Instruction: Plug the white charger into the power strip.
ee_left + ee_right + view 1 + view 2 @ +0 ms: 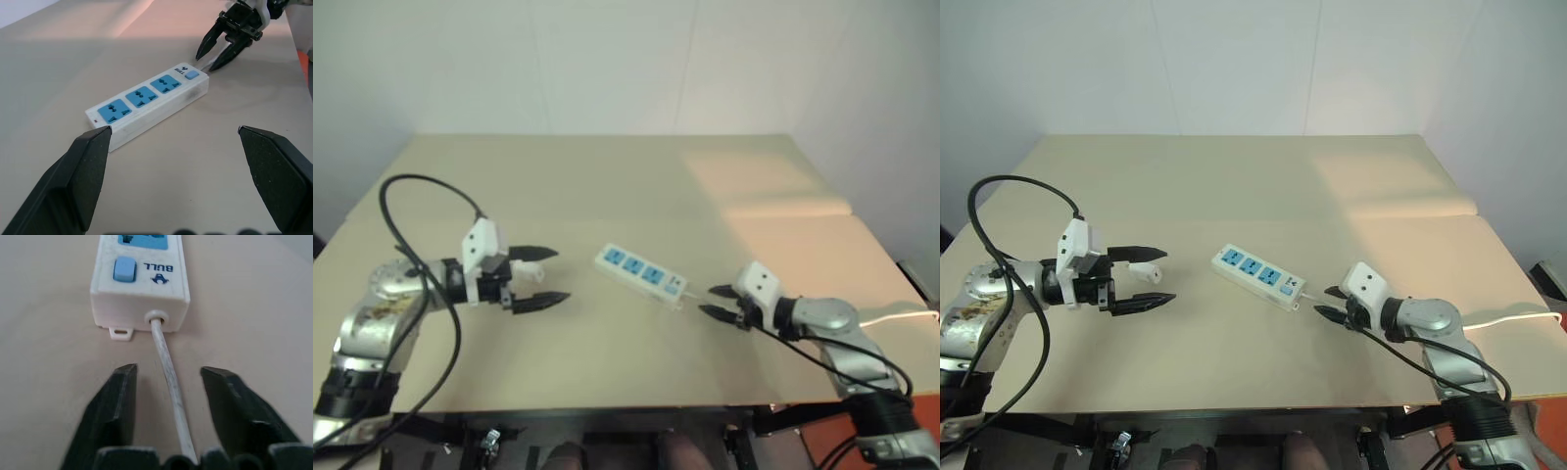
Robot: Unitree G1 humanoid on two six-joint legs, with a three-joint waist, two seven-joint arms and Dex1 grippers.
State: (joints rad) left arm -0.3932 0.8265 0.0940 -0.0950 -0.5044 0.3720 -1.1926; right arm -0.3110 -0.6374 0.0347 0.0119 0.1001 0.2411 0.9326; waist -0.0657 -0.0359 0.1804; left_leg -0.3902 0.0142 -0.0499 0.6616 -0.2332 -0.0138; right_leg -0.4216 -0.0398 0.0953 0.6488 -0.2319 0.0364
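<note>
Bare counter (607, 176) lies open on every long side of the power strip (641, 273), leaving approach from above and behind unobstructed. At its switch end the right hand (718, 302) straddles the thin white cord (168, 374), fingers apart, crowding that end. The left hand (540, 277), spread wide, and the white charger (1144, 271) beside it stand before the other end.

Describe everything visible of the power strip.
The power strip is a long white plastic bar lying flat and slantwise on the tan table. It carries three blue socket faces, all free, and a blue switch beside a BULL mark. A thin white cord leaves that end, running between the right gripper's open fingers, apparently unclamped.
</note>
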